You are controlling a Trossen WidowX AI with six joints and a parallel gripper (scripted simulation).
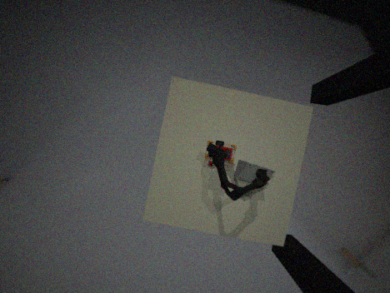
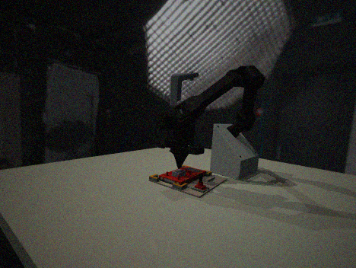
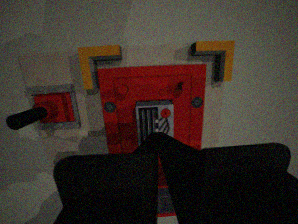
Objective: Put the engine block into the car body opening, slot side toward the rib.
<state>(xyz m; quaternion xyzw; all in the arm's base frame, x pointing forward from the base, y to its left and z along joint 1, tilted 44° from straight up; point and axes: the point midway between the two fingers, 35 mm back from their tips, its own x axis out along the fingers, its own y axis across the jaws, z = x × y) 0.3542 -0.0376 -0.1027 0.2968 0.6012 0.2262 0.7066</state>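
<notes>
The red car body lies flat between yellow corner brackets. The engine block, grey with dark slots and a red dot, sits in the opening of the car body. A narrow side of it shows along its far edge in the wrist view; whether it is fully down cannot be told. My gripper is shut and empty, its fingertips together and pointing down, just above the block in the exterior view. In the wrist view the fingers hide the block's near edge and the near part of the car body.
Yellow corner brackets stand around the car body. A red piece with a black upright peg sits beside it on the same base plate. The grey arm mount stands on the table behind.
</notes>
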